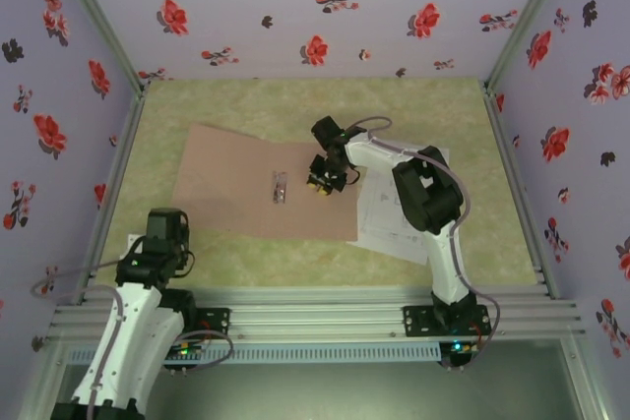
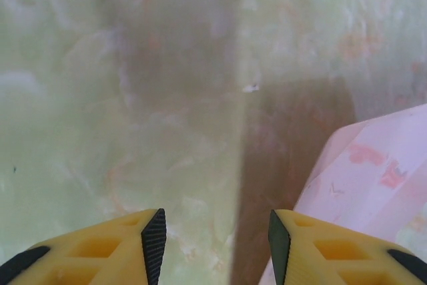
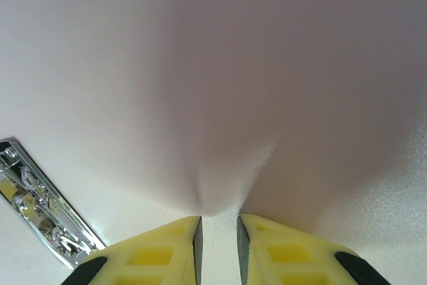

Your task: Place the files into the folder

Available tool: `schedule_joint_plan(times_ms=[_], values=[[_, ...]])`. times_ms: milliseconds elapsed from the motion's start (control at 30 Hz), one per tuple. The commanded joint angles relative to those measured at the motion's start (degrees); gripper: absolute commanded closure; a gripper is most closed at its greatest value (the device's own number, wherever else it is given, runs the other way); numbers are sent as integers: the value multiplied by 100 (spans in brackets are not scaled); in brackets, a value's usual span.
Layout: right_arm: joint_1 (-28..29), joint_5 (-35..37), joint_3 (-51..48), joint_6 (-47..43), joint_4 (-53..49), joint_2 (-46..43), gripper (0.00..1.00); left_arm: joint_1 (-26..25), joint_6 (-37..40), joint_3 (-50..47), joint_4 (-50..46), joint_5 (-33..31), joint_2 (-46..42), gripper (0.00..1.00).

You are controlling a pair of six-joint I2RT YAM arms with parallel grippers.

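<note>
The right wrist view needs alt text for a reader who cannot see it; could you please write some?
The right end effector holds its yellow fingers slightly apart over the pale folder. A shiny metal clip lies at the lower left.

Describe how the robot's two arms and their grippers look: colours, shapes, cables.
The left arm and right arm have white shells, black joints and thin grey cables. The left gripper and right gripper have yellow cut-out fingers with black pads.
</note>
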Motion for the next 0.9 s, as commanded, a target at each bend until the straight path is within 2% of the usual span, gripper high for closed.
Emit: schedule_joint_plan(times_ms=[0,133,200,300,400,467,600,700,867], values=[[31,-320,54,213,-97,142,77,256,-602,550,-245,602,343,51],[31,-410,188,283,-141,137,77,434,-597,1093,285,784,870,50],[22,-438,225,294,-149,111,76,458,92,1692,471,969,1428,51],[5,-503,320,242,-120,75,76,298,1211,2602,686,1653,2420,53],[-8,-347,524,-66,-173,-168,71,-569,1992,3225,1396,1923,3183,53],[-88,-151,536,-250,-264,-464,67,-1225,2248,3571,1629,2056,3825,54],[-559,189,-342,-290,-192,-1404,56,-2486,2473,4107,2066,2164,5269,54],[-1102,292,-1379,-182,-11,-2134,54,-2946,2268,4241,2510,2130,6099,56],[-1896,203,-2747,-102,156,-2931,48,-3322,2435,4956,2590,2194,7309,54]])
